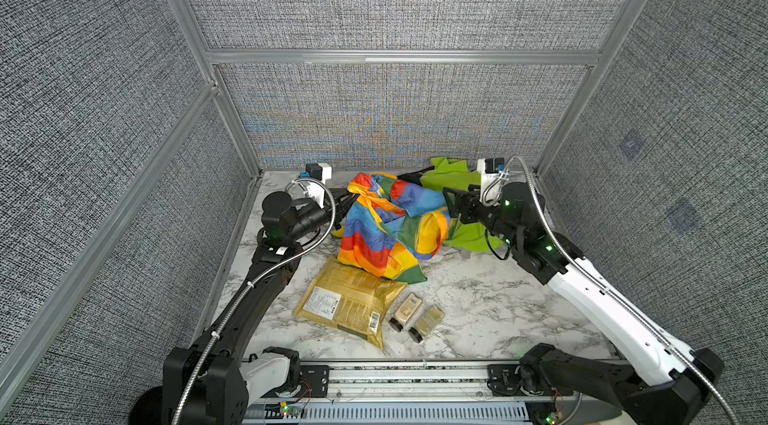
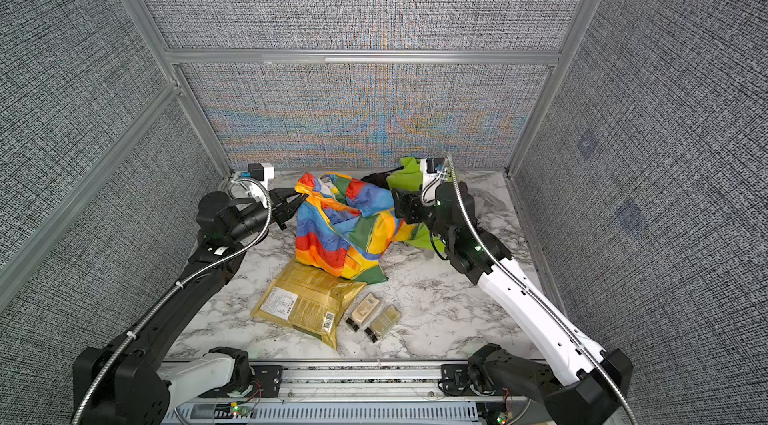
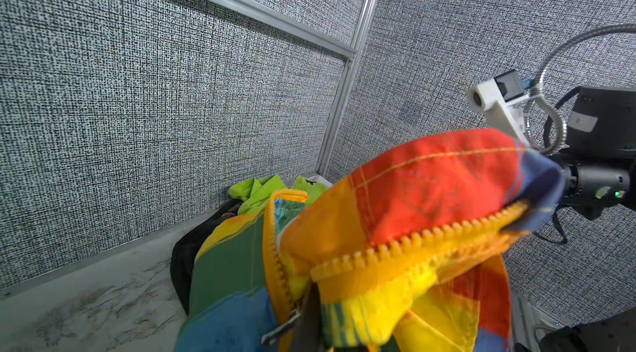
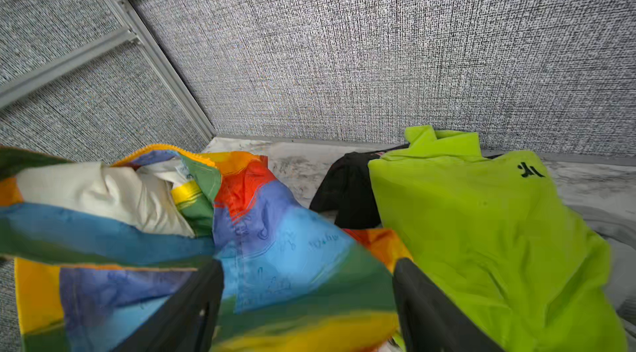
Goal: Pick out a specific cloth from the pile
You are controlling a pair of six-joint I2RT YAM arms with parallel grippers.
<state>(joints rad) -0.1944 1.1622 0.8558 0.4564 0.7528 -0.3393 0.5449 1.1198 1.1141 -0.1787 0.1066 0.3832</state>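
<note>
The left gripper [image 2: 291, 203] is pressed together on the far-left edge of the cloth [image 2: 332, 231], pinching it beside the yellow zip [image 3: 413, 243] and holding that edge raised off the table [image 1: 498, 310]. The right gripper [image 4: 307, 274] stands with its jaws spread wide on the right side of the cloth; fabric shows between the fingers [image 4: 199, 302], but nothing is clamped. The cloth occupies the middle of the table toward the far wall. Its right side touches the pile [image 1: 446, 175], and its near hem lies over the far corner of a yellow packet [image 1: 349, 302]. Judged by its folds, the fabric is thin, light and limp, probably slippery. It will sag and trail rather than lift as a sheet, and may drag the packet or the lime-green shirt [image 4: 481, 229]. The zip band and stitched hems are likely the firmest places to take hold. Only the left wrist view shows the zip teeth and metal pull [image 3: 278, 328]. Only the right wrist view shows the white lining [image 4: 103, 192], the shirt's black logo [image 4: 530, 170] and the black garment [image 4: 347, 192] clearly. Only the top views show the hem on the packet.
</note>
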